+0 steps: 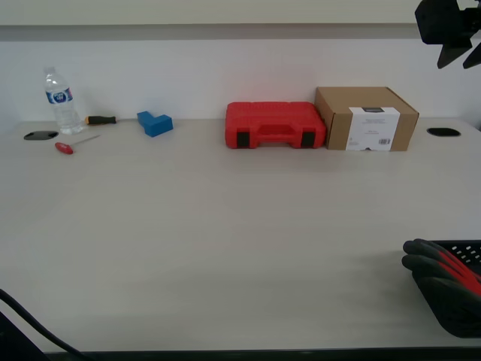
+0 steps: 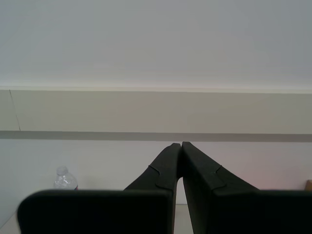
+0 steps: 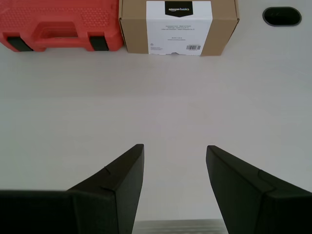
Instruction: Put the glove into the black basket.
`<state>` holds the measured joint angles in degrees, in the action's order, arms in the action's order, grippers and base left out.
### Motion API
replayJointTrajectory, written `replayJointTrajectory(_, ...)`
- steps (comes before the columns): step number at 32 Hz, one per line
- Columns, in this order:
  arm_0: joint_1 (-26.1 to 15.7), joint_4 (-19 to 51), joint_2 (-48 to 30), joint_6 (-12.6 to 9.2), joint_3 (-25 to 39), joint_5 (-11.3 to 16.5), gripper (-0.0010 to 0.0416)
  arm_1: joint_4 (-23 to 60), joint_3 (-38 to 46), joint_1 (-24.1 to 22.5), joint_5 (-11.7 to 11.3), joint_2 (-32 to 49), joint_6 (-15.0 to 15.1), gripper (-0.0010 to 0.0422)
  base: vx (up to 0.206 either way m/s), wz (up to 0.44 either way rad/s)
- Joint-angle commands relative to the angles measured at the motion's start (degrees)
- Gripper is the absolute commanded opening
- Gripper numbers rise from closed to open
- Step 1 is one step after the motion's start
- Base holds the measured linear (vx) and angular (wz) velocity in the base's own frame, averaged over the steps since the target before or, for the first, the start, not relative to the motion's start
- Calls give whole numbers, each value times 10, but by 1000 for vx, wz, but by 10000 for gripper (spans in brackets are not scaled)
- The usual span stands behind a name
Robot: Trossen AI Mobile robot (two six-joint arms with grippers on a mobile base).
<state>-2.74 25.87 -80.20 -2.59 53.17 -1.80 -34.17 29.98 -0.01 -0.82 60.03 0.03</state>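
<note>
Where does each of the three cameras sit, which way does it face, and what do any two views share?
Exterior view: on the robot, facing across the table to the wall; glove in the black basket; an arm at the upper corner.
First wrist view: on my first gripper, jaws apart, facing the red case and cardboard box.
Second wrist view: on my second gripper, jaws closed, facing the wall.
Shared: case and box, exterior and first wrist views.

The exterior view looks down from the near edge across the counter toward the back wall. The first wrist view hangs above the counter, facing the red case and cardboard box, both shared with the exterior view. The second wrist view points level at the wall, sharing the water bottle.
</note>
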Motion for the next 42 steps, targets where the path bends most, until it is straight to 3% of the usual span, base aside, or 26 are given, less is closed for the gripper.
replayJointTrajectory(1,0,-1,0,0,0,0,176,-2,0,0,0,0,0,0,0,0)
replayJointTrajectory(42,0,-1,0,0,0,0,176,-2,0,0,0,0,0,0,0,0)
